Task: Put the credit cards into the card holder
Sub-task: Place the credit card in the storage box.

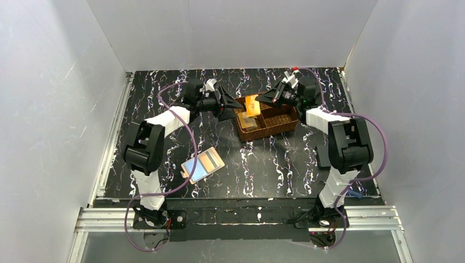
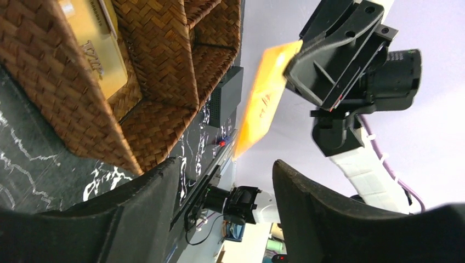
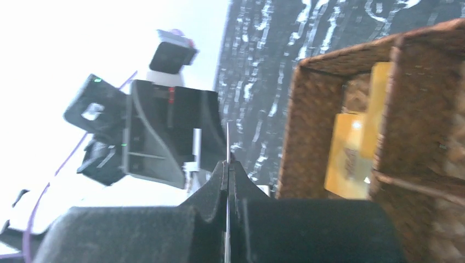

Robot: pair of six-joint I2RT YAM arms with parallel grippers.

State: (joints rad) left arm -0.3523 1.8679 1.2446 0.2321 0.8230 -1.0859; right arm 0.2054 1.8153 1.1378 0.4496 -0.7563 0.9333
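My right gripper (image 1: 262,100) is shut on an orange credit card (image 1: 252,105) and holds it upright above the left compartment of the brown woven basket (image 1: 285,121). The right wrist view shows the card edge-on (image 3: 227,143) between my right gripper's (image 3: 227,174) shut jaws. More yellow cards (image 1: 248,122) lie in the basket, also seen in the right wrist view (image 3: 350,160). My left gripper (image 1: 229,107) is open and empty just left of the basket, facing the held card (image 2: 263,104). The card holder (image 1: 202,164) lies open on the table in front of the left arm.
The basket stands at the middle back of the black marbled table (image 1: 274,170), its near wall (image 2: 71,104) close to my left fingers (image 2: 140,211). White walls close in the table on three sides. A metal rail (image 1: 115,137) runs along the left edge.
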